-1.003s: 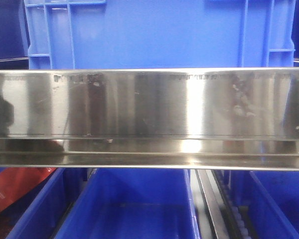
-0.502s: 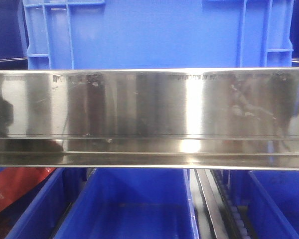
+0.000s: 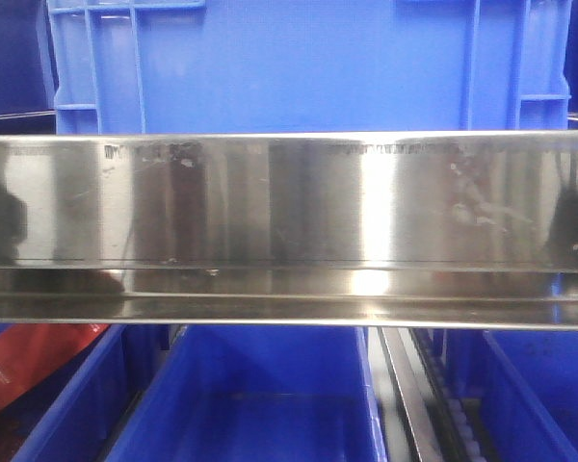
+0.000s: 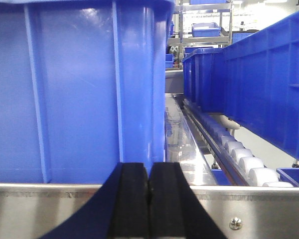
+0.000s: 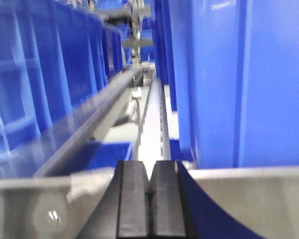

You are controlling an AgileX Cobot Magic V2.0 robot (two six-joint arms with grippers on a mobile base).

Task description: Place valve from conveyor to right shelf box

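Shelving of brushed steel rail (image 3: 289, 226) and blue plastic crates (image 3: 299, 67) is filling every view. Left gripper (image 4: 148, 186) and right gripper (image 5: 149, 191) are showing black pads pressed together, pinching nothing. Valve is appearing nowhere, conveyor rollers are showing beside the crates — the arms probably need turning toward the belt before spreading the fingers.

Right claw (image 5: 149, 199) pressed closed (nothing between its black pads), steel rail (image 5: 249, 199) ahead, blue bins (image 5: 239, 74) beyond

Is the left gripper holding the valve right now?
No. The left gripper has its black fingers pressed together with nothing between them.
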